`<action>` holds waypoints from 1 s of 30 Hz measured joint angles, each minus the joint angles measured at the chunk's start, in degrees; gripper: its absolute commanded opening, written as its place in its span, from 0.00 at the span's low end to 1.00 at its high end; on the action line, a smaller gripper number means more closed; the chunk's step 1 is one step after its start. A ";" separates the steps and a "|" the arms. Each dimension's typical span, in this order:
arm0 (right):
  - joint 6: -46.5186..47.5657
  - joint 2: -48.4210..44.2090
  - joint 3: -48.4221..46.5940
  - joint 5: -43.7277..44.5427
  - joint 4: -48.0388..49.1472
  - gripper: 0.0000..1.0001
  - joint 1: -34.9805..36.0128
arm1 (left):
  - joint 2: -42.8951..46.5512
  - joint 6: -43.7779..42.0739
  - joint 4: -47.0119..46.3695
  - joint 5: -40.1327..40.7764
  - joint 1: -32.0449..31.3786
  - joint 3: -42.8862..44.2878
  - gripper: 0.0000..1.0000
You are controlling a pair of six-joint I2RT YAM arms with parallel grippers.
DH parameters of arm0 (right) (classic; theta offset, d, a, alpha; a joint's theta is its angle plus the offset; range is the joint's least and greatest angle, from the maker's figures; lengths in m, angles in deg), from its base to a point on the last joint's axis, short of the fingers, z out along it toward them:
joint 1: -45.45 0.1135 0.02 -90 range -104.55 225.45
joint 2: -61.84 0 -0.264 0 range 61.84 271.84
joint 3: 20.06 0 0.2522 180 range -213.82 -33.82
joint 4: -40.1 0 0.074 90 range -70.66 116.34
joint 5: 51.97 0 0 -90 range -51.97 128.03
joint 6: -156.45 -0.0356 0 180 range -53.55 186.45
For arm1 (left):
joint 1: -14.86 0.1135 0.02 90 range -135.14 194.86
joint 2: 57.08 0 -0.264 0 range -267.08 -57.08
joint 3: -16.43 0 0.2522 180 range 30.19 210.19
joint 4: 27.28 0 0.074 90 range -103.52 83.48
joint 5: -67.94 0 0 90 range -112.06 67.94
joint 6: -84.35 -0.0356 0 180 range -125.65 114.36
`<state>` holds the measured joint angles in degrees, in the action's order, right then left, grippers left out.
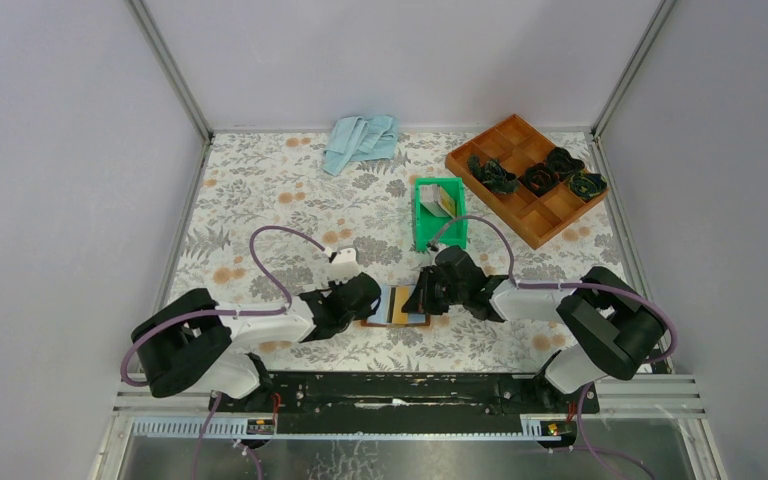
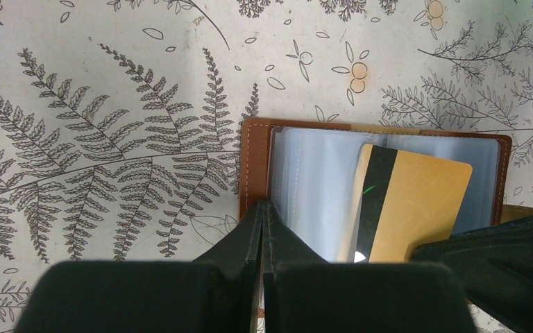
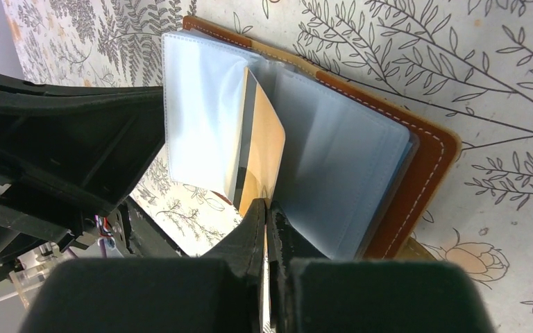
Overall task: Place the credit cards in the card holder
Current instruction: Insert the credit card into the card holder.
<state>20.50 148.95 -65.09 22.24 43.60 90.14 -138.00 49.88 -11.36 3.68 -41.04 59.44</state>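
our right hand (image 3: 266,220) grips the gold card (image 3: 264,142), half inside the open card holder (image 3: 430,156) just ahead of it; our left hand (image 2: 262,225) pinches a clear sleeve (image 3: 201,118). pushed askew, the card could jam or buckle the sleeve.

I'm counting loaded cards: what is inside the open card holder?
One gold-tan card with a dark stripe sits partway among the clear sleeves of the card holder. Lower sleeves are covered, so more cards cannot be ruled out.

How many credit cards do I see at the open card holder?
1: a gold card between the card holder's clear sleeves, pinched by the right fingers. Others may be hidden.
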 measured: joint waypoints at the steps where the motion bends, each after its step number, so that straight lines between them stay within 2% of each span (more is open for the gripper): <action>1: -0.20 0.00 0.22 -0.35 0.35 0.00 -0.09 | -0.09 0.04 0.00 0.02 0.00 0.07 0.00; 30: -1.95 0.46 3.10 -5.07 4.59 0.00 -1.88 | -0.87 0.33 -0.20 0.46 -0.31 0.57 0.00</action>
<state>18.55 149.41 -61.98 17.17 48.19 88.26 -138.88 50.21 -11.56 4.13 -41.35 60.01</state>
